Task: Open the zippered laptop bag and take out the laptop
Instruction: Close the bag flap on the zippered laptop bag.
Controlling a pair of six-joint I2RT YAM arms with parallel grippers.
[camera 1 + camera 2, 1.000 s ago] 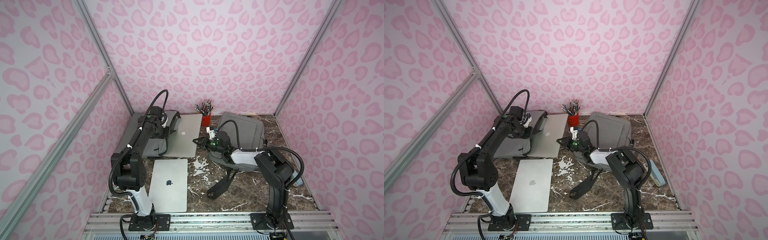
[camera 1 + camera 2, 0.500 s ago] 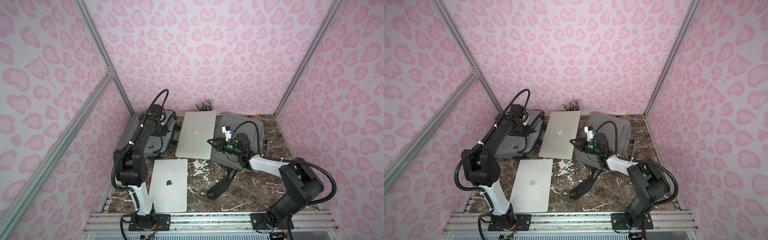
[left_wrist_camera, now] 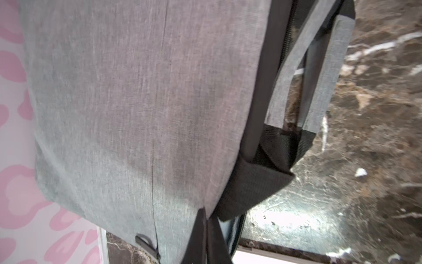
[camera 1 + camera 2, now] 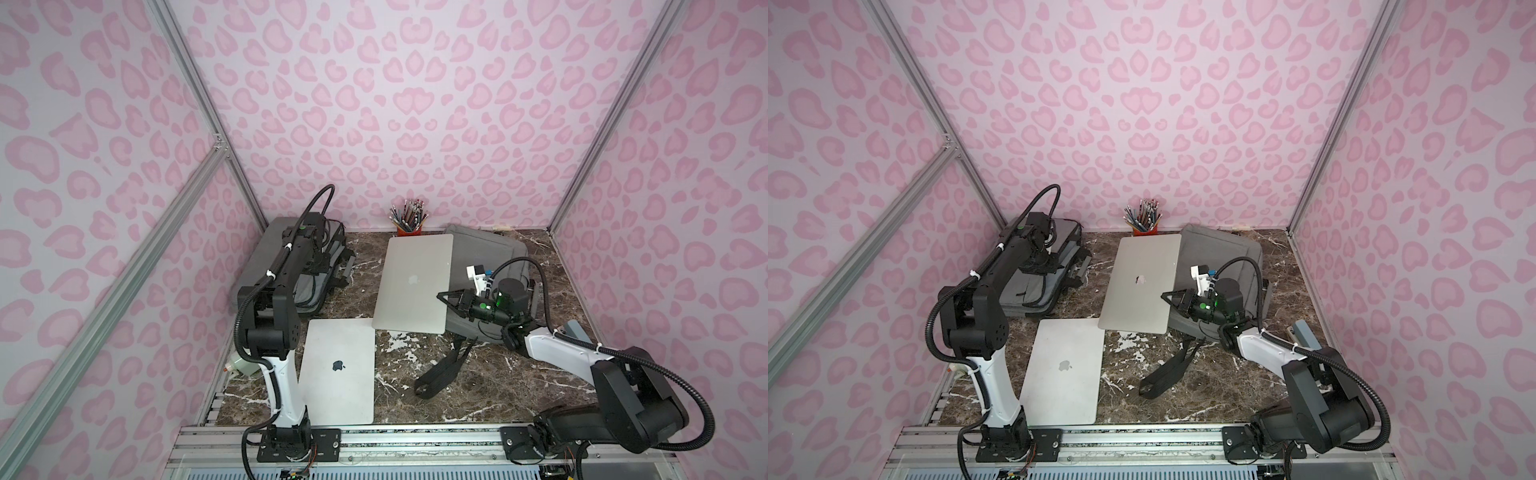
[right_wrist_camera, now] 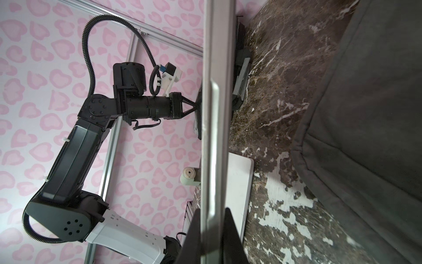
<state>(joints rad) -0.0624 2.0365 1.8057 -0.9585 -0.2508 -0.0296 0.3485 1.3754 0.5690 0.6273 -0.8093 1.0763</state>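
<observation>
Marble bench [image 4: 498, 374]. Soft grey laptop bag [image 3: 137, 114] in its far left corner, left tool [image 3: 206, 228] pressed together, apparently nipping the bag's edge. Silver laptop [image 4: 415, 282] held above mid-bench — should handle stiff, slick, weighty — right tool [image 4: 441, 296] pinching one side edge; mid-edge balances best.

A robot lab booth, shown by aluminium framing [image 4: 220, 145], pink-patterned walls [image 4: 374, 104] and marble tabletop [image 4: 498, 374].
</observation>
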